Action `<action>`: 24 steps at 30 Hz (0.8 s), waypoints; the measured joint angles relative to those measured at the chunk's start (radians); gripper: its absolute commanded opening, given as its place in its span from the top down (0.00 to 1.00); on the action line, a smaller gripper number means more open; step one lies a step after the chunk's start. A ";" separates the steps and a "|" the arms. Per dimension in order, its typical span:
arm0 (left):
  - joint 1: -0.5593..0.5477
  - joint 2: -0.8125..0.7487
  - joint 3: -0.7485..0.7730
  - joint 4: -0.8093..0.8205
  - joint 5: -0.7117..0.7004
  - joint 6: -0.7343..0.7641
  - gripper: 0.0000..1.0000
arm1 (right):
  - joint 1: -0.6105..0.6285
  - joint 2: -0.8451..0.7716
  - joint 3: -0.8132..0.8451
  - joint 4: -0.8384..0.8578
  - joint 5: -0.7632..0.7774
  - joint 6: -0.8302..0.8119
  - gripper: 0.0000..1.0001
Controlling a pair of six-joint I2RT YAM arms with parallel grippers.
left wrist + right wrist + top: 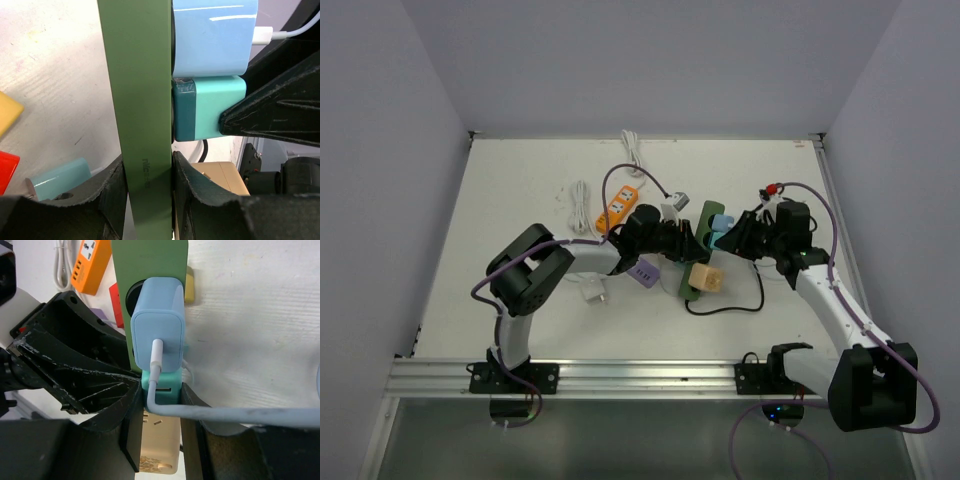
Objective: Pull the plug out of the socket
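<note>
1. Between the fingers of the right pincer (160, 402), the teal plug (161, 390) is sitting seated in the green power strip (150, 260). The pincer is clenching it, a finger pressing on each side.
2. Across from it, the left pincer (147, 172) is clamping the strip's narrow body, one finger on the socket face and one on the back, and seems to be holding it up above the counter (520, 190).
3. The plug is projecting from the strip's socket face straight toward the right pincer. The strip's long axis is running away from that pincer, crosswise to the plug. So the coming pull is looking like a straight draw back along the right pincer's own approach line, away from the left one.
4. The right arm is the one on the plug; the left is only holding the strip.
5. Just beyond the right fingertips, a light-blue charger (159, 325) is sitting in the next socket, touching or nearly touching the plug. Its white cable (156, 360) is dropping over the plug and bending across the right pincer's fingers, so it may be dragged along.
6. Beneath the right pincer, on its near side, a beige adapter (157, 440) is crowding the plug's other flank.
7. Behind the right pincer the counter is looking bare, giving room for the retreat. An orange power strip (92, 262) is lying well apart, past the left pincer.
</note>
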State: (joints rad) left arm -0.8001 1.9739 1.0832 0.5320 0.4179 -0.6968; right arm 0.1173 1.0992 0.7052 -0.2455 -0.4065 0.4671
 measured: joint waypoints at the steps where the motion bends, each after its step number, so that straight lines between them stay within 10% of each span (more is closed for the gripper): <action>1: 0.002 0.000 -0.008 0.008 0.007 0.000 1.00 | -0.013 0.000 -0.010 0.008 -0.023 0.012 1.00; 13: 0.059 -0.026 -0.088 0.164 0.105 -0.025 1.00 | -0.113 -0.003 -0.093 0.162 -0.268 0.172 1.00; 24: 0.028 -0.032 -0.019 0.014 0.035 0.022 1.00 | 0.032 -0.052 -0.016 0.004 0.001 0.063 1.00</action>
State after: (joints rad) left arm -0.7723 1.9415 1.0637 0.5457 0.4530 -0.6746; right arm 0.1497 1.0470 0.6891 -0.2413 -0.4053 0.5304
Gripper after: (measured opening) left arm 0.402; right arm 0.339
